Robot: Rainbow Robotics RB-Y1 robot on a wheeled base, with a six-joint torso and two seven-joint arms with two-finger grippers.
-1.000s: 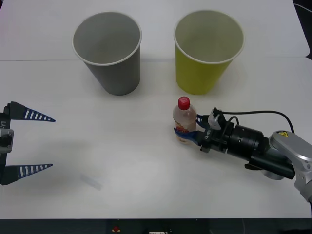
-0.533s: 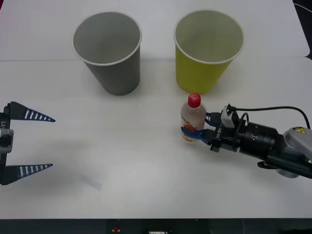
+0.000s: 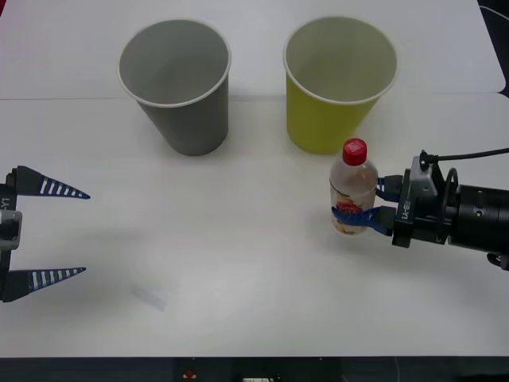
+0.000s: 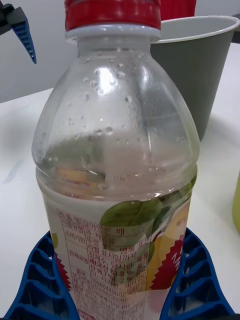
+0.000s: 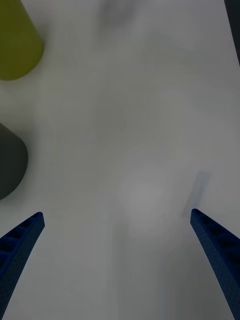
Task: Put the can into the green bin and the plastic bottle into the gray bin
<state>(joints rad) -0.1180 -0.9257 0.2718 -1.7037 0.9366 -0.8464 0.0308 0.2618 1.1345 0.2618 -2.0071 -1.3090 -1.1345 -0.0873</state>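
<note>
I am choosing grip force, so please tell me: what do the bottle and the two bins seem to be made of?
The plastic bottle, held by the right gripper, looks like thin clear glossy plastic with a red cap and a printed label. The gray bin and the green bin look like matte paper cups with rolled white rims, probably light. The left gripper waits open.

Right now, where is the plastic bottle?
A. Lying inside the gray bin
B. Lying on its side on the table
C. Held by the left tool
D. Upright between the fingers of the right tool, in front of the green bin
D: the plastic bottle stands upright, clamped low by the right tool, just in front of the green bin; the left tool is open and holds nothing.
</note>
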